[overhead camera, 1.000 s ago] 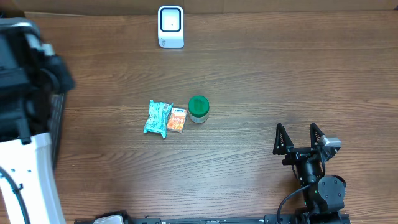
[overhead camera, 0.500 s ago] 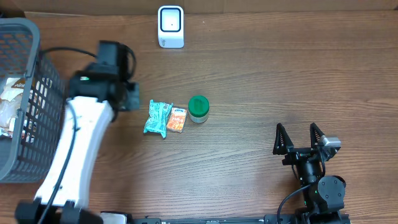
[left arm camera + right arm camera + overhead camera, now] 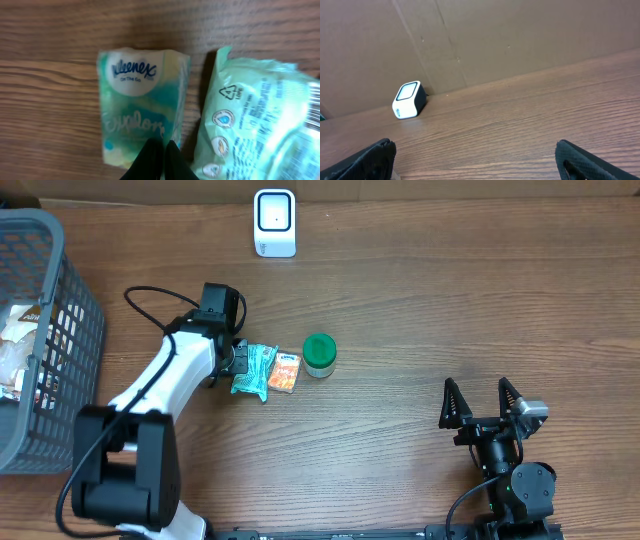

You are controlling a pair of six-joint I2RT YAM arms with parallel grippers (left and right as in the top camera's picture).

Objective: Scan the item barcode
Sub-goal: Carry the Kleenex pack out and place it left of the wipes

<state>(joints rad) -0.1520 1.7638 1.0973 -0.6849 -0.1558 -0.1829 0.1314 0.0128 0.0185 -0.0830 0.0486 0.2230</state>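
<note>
Early going here; a Kleenex tissue pack lifted, nothing shown yet to the white barcode scanner standing at the far edge of the worktop. Down near the middle of the worktop: a short row of a teal packet, an orange packet and a green-lidded jar, all resting on the wood, none picked up. Over to the left claw: pinched shut, tips together, gripping the Kleenex tissue pack; poised low beside the teal packet; touching it or not, impossible to say from the wrist view. Over to the right claw: spread wide, empty, parked toward the near right corner, well apart from the row. At the left edge, a grey basket, partly filled. No barcode readable on any face in view; only recycling marks and blurred print on the teal packet. Left to do, by the look of it: open up, release the tissue pack beside the teal packet, turn the barcode toward the scanner window.
</note>
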